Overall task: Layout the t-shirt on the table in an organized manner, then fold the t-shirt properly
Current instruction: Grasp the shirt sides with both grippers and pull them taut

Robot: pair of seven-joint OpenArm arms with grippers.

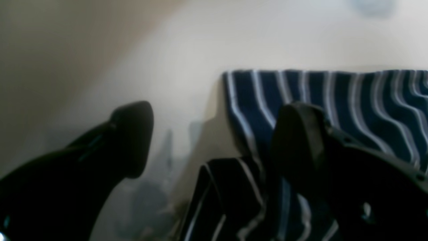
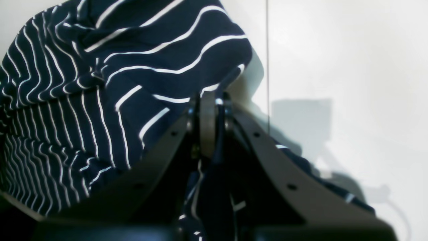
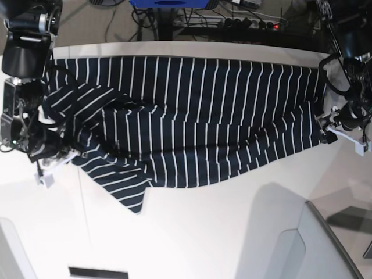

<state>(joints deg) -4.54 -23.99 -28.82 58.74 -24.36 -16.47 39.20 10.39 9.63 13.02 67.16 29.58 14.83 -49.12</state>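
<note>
The dark navy t-shirt [image 3: 197,116] with thin white stripes is stretched sideways along the far half of the white table [image 3: 203,232]. Its near edge is rumpled, and a flap hangs toward the front left. In the base view, my right gripper [image 3: 49,160] stands at the shirt's left end. The right wrist view shows this gripper [image 2: 210,100] shut, with a fold of the t-shirt [image 2: 133,67] pinched between its tips. My left gripper [image 3: 328,131] is at the shirt's right end. In the left wrist view it [image 1: 214,140] is open, its fingers [image 1: 133,134] spread wide over the t-shirt [image 1: 334,93] edge.
A thin seam line [image 2: 267,50] runs across the table [image 2: 351,67]. Cables and a power strip [image 3: 232,23] lie beyond the far edge. A pale raised panel [image 3: 325,244] stands at the front right, and a dark slot [image 3: 97,272] sits at the front left.
</note>
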